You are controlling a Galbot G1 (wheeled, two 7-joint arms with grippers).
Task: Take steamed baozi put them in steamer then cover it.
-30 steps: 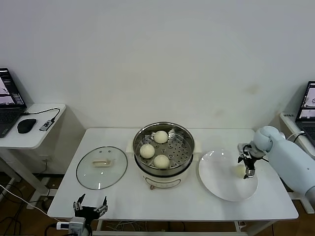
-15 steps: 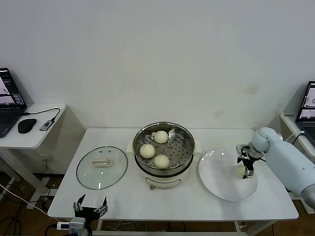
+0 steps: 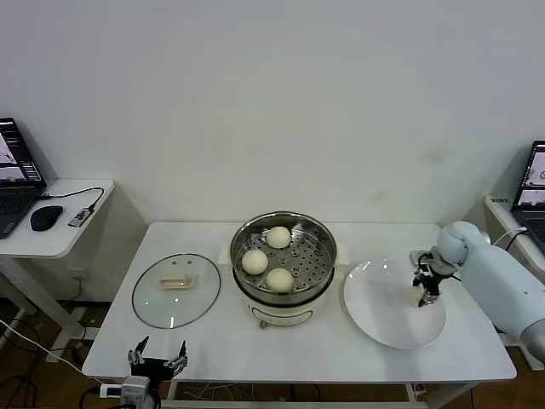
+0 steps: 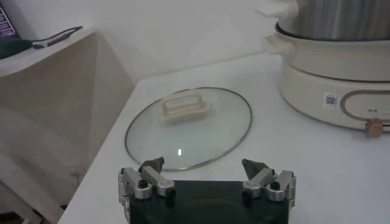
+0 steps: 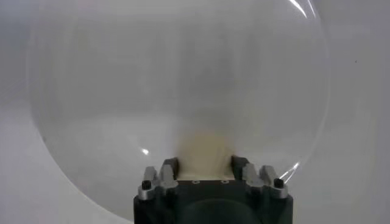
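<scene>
Room lies open around the white plate (image 3: 383,319) near the surface's (image 3: 213,345) right edge. Right tool (image 3: 423,288) grips the last baozi (image 5: 206,152) there; three baozi (image 3: 267,259) sit in the steamer (image 3: 281,294). Left tool (image 4: 206,178), spread wide and empty, waits beside the cover (image 3: 176,290).

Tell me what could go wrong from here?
The right claw straddles the last bun near the plate's outer edge; a poor grip might drop it or push the plate. Three buns already sit in the steamer, so placing the fourth could knock them.

Three baozi (image 3: 266,257) in open steamer (image 3: 283,300), cover (image 3: 176,290) flat beside it
</scene>
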